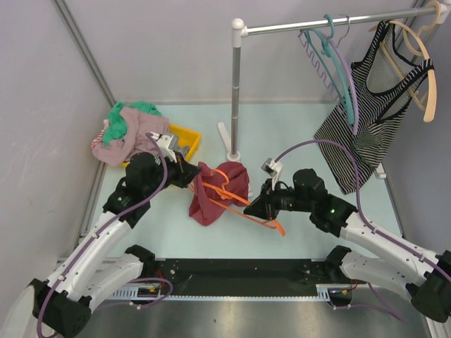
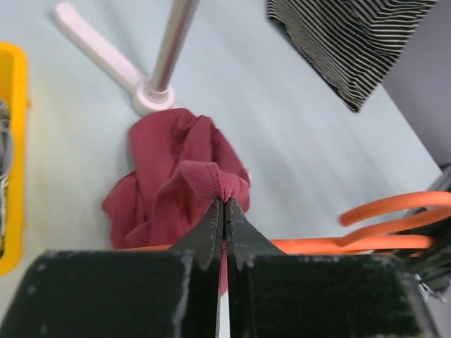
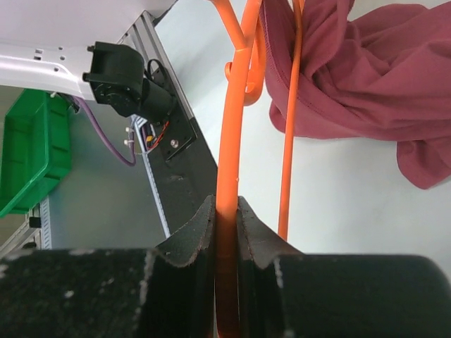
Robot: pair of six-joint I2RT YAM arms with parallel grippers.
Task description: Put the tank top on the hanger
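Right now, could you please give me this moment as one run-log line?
left claw: shut on maroon tank top | right claw: shut on orange hanger | hanging: not done

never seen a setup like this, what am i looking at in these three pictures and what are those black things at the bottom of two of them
Two robot arms are bolted at the near edge of a pale table. The wide picture looks down from above and behind them. The other two come from a camera on each wrist, so the black wedges are that arm's own fingers. The left gripper is shut on a fold of the bunched dark red tank top. The right gripper is clamped on the orange hanger. Behind stand a clothes rail with a striped top, a yellow bin and a heap of clothes.
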